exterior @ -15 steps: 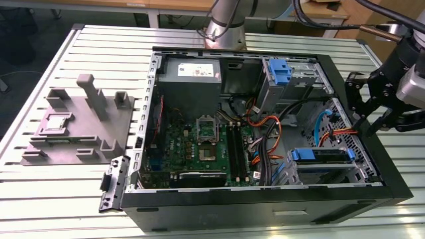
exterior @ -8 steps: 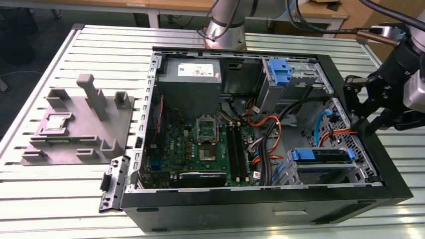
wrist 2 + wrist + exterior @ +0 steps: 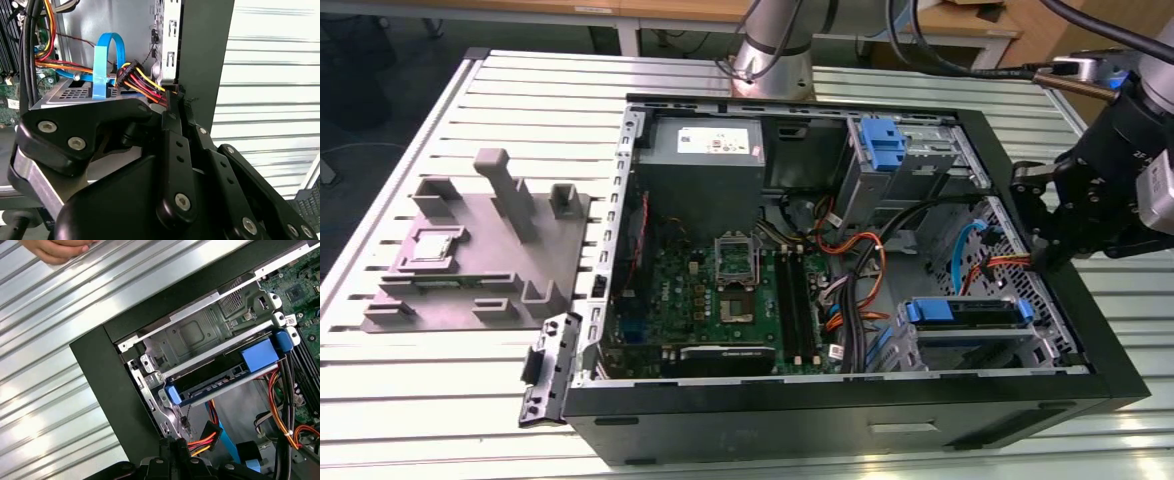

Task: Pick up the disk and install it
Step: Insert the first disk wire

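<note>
I see the disk (image 3: 210, 382) standing upright, a dark slab edge-on (its blue carrier (image 3: 965, 312) wraps the ends), slid into the drive cage (image 3: 195, 335) by the computer case (image 3: 854, 420) corner.

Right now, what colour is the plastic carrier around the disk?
The carrier is blue; it shows best in the first wrist view.

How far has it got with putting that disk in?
Done: the disk already sits slotted inside the case, in its blue carrier. In hand: nothing of the disk; the gripper is at the case wall, by a loose plug on coloured wires. Left: that plug hangs unattached, and I cannot tell whether the disk is fully seated.
</note>
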### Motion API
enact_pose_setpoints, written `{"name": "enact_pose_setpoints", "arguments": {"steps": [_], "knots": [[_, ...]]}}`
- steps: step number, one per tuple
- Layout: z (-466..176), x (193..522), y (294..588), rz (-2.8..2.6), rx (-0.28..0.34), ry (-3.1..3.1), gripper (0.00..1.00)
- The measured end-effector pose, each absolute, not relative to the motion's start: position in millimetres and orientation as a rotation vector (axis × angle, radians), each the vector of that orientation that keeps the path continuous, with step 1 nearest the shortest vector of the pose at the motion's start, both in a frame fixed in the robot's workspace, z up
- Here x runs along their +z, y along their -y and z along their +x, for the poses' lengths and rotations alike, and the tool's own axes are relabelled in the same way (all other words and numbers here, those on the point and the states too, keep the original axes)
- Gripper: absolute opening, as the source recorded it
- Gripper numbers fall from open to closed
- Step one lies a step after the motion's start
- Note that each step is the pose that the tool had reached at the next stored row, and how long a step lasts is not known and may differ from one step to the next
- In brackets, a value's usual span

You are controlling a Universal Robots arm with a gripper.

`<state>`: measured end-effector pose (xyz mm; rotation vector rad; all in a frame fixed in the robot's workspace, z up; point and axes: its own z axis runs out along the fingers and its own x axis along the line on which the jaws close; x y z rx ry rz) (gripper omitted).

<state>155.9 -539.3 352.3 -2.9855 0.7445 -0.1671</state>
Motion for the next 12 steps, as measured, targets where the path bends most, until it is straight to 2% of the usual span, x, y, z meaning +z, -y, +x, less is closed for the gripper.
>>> {"name": "enact_pose_setpoints", "arguments": {"steps": [12], "knots": [[155.9, 356.6, 539.2, -2.987, -0.17, -0.744, 0.17]]}}
